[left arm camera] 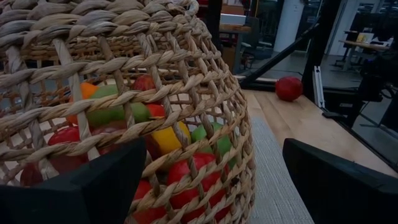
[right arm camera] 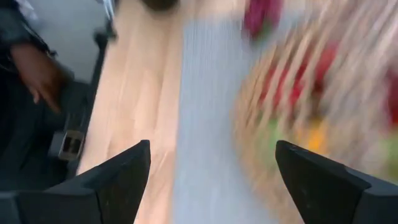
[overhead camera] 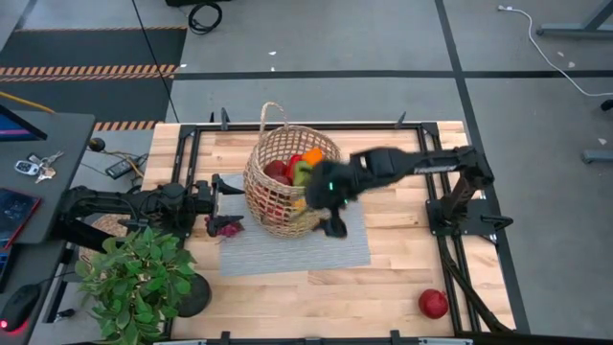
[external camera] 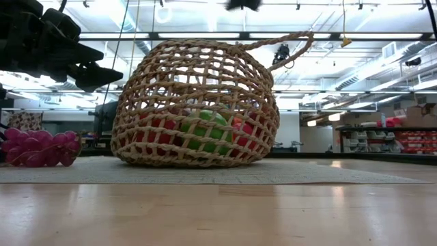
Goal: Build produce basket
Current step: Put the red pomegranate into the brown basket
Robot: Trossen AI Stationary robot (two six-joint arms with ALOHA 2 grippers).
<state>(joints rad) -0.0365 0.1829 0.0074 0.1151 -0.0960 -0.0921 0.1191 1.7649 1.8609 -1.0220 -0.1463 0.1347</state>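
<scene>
The tan wicker basket [overhead camera: 287, 187] stands with its bottom on a grey mat [overhead camera: 326, 251] at mid-table. It holds several pieces of produce [overhead camera: 299, 168]: red, green, orange and yellow ones show through the weave [left arm camera: 168, 137]. My left gripper [overhead camera: 230, 196] is open, level, just left of the basket's wall [left arm camera: 214, 162], apart from it in the low view [external camera: 95, 74]. My right gripper [overhead camera: 333, 222] is open over the mat at the basket's near right side [right arm camera: 211, 155], touching nothing. A dark-red grape bunch [overhead camera: 227, 227] lies at the mat's left edge [external camera: 39, 148].
A red apple [overhead camera: 433, 304] lies on the bare wood near the table's front right corner and shows in the left wrist view [left arm camera: 289, 88]. A green potted plant [overhead camera: 139, 278] stands at the front left. Black frame rails [overhead camera: 450, 278] run along the table's edges.
</scene>
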